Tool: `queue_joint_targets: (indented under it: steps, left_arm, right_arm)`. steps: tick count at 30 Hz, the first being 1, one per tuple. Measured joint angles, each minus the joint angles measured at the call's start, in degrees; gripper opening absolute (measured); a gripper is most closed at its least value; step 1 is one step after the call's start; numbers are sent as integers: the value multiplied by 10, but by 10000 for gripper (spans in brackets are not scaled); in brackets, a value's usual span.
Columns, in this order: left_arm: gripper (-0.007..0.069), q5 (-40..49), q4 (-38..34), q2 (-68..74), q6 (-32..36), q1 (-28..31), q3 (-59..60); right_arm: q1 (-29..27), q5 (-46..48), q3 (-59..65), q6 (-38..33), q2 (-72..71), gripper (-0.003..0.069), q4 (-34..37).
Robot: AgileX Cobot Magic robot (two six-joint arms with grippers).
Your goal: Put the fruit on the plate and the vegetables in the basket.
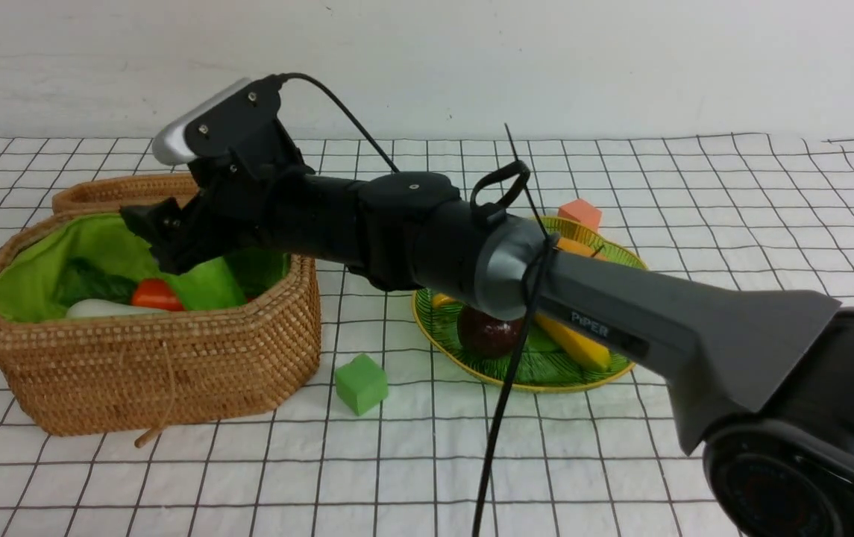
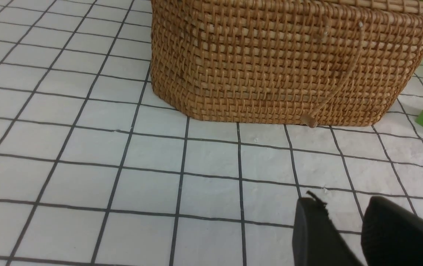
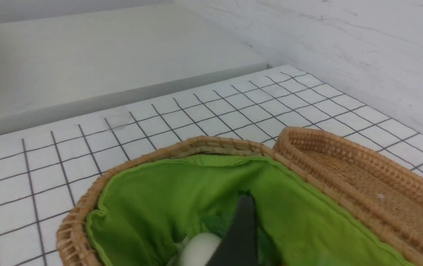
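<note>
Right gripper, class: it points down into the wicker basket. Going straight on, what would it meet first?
Most likely the vegetables lying in the basket; the right gripper hangs open just above them, though exact depth is unclear.

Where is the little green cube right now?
In the front view, the green cube sits on the checked cloth, in the gap between the basket on the left and the plate on the right, touching neither.
</note>
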Motion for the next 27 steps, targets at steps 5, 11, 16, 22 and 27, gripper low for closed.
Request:
queue_joint_targets:
  steps: [5, 11, 16, 22, 27]
  left_arm:
    - [201, 0, 0, 0, 0, 0, 0]
    - [209, 0, 0, 0, 0, 0, 0]
    - [217, 0, 0, 0, 0, 0, 0]
    - [221, 0, 0, 0, 0, 0, 0]
    - [222, 0, 0, 0, 0, 0, 0]
  right_arm:
    - [-3, 58, -1, 2, -11, 647, -41]
    - [-22, 322, -2, 129, -89, 339, -190]
    - [-37, 487, -4, 332, -170, 12, -444]
    - [-46, 558, -4, 657, -287, -8, -810]
    - [-47, 568, 12, 835, -378, -8, -935]
